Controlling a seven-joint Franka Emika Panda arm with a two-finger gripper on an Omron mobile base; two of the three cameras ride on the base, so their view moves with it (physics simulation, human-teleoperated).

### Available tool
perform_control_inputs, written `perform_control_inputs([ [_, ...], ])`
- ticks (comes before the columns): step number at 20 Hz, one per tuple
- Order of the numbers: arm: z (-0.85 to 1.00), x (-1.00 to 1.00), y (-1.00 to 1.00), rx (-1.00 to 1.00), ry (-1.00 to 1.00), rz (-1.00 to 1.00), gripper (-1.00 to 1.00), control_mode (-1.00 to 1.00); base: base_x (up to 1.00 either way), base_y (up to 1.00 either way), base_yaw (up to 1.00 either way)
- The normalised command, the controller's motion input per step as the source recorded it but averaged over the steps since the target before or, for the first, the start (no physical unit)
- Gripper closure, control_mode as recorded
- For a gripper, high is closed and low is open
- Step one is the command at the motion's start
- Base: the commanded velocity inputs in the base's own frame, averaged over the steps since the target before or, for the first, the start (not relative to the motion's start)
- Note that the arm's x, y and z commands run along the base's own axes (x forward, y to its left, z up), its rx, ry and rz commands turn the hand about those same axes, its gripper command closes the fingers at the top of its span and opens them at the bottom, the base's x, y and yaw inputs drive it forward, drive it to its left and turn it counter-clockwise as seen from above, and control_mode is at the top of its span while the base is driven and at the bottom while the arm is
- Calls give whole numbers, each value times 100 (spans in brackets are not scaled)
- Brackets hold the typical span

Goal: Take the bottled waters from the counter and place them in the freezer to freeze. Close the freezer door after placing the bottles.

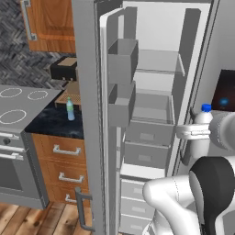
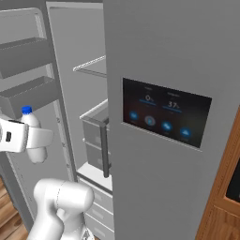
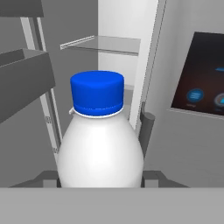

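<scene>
A: What is held in the gripper (image 3: 100, 177)?

B: The white bottle (image 3: 100, 148) with the blue cap (image 3: 97, 93) is clamped upright between the jaws, which are closed partway around its stout body. It is carried in front of the open freezer (image 1: 156, 92), outside the compartment and not yet over any shelf.

A: And the other bottle?

B: The green-capped bottle (image 1: 69, 109) is left standing on the counter (image 1: 55, 121), near a wooden board, well apart from the arm.

A: What could go wrong from here?

B: The grip is taken high on a rounded body, so the bottle could be tipped or slid out if it is knocked. A knock is most likely against the drawer fronts (image 1: 148, 135) or the edge of the panel door (image 2: 164, 117), which stands just beside the bottle in the hand view.

A: What stands in the way?

B: The freezer door (image 1: 92, 114) is swung open, and its bins (image 1: 121, 62) jut toward the opening on one side. The glass shelf (image 2: 91, 65) is set higher up. A narrow entry is thereby left between the door bins and the panel door.
</scene>
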Motion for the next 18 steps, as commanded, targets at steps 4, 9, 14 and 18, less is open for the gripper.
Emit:
perform_control_inputs([
  [4,0,0,0,0,0,0,100,100,28,1,0],
  [9,0,0,0,0,0,0,100,100,15,2,3],
  [14,0,3,0,1,0,0,100,-100,13,0,1],
  [18,0,15,0,4,-7,0,100,-100,0,0,0],
])
